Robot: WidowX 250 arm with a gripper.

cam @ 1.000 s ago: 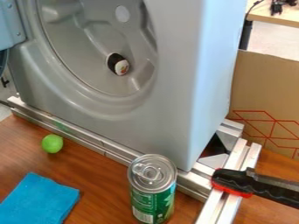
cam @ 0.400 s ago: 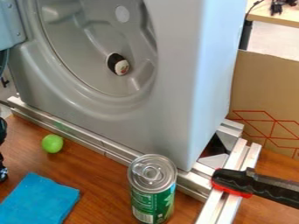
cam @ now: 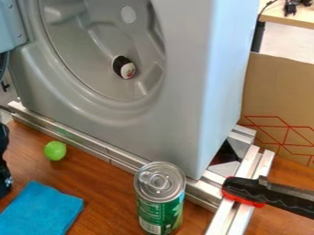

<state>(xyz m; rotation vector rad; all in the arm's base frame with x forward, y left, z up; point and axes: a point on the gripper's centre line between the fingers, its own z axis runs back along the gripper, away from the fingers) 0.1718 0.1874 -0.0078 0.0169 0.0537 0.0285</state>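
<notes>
Blue cloth [cam: 43, 209] is lying flat on the brown tabletop [cam: 110, 202], roughly squared off, maybe folded. I'm seeing the black arm [cam: 4, 160] hanging in at the left edge, near the cloth's upper left side; can't tell if they're touching. How far open the end effector is, or whether it's holding anything, I'm not able to tell from here

Progress: I'm judging this as early. The cloth is resting on the table, nothing is visibly hanging off the arm, so I'm counting no finished handling. A secure hold and any handling after it are remaining, as far as I'm reading it

Going outward: green ball [cam: 55, 150] is sitting just beyond the cloth, apart from it. Green can [cam: 160, 197] is standing upright to the cloth's right, silver lid facing up, apart from it too. Metal rails [cam: 92, 143] are running beyond the cloth, along the foot of the grey machine [cam: 184, 92]. Deeper past the cloth, a small dark-and-white item [cam: 124, 67] is resting inside the machine's round recess; can't make out what it is. Well to the cloth's right, I'm seeing a black-and-red tool [cam: 245, 189] lying across the rails, with a cardboard panel [cam: 279, 92] standing farther behind it
</notes>
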